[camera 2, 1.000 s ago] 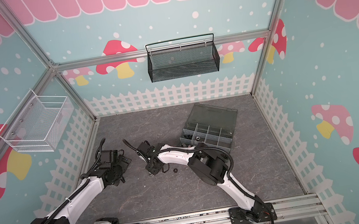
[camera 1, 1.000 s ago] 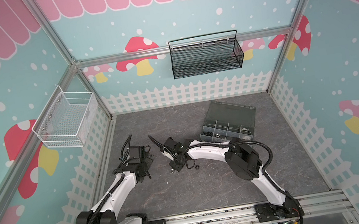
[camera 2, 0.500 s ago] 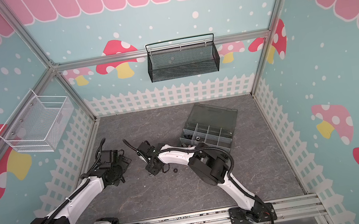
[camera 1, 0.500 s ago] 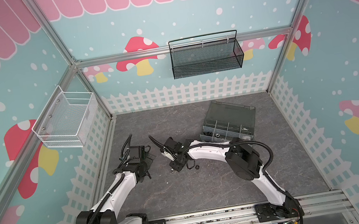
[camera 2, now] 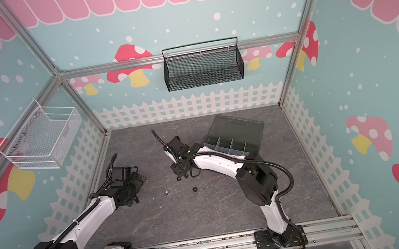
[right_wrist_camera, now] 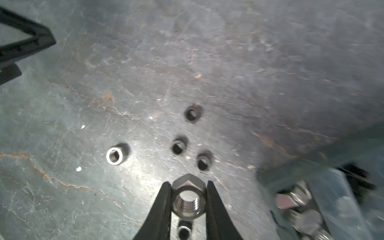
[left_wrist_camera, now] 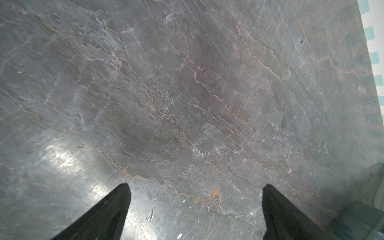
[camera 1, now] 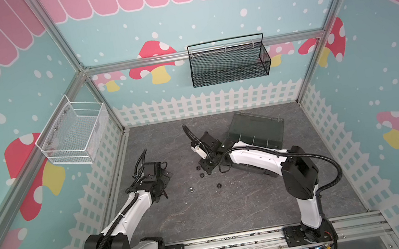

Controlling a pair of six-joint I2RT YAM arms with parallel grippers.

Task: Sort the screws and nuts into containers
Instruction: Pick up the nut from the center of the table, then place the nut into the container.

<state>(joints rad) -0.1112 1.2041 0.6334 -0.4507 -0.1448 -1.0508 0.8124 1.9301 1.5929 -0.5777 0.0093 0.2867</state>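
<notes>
My right gripper point(right_wrist_camera: 188, 182) is shut on a silver hex nut point(right_wrist_camera: 188, 202), held well above the floor. Below and ahead of it lie a loose silver nut point(right_wrist_camera: 114, 156) and several black nuts point(right_wrist_camera: 178, 147). Both top views show this gripper point(camera 1: 206, 167) point(camera 2: 180, 171) just left of the dark grey organizer box point(camera 1: 258, 128) point(camera 2: 236, 130), whose lid stands open. A corner of one container point(right_wrist_camera: 332, 197) with silver hardware in it shows in the right wrist view. My left gripper point(left_wrist_camera: 196, 185) point(camera 1: 164, 173) is open over bare floor. The screws are out of view.
A silver nut point(camera 1: 191, 190) and a black nut point(camera 1: 218, 185) lie mid-floor in front of the right gripper. A black mesh basket point(camera 1: 229, 61) hangs on the back wall, and a white wire basket point(camera 1: 74, 134) on the left wall. White picket fencing rims the floor.
My right gripper has moved right and back toward the organizer box, carrying the silver nut. The left arm has stayed where it was.
</notes>
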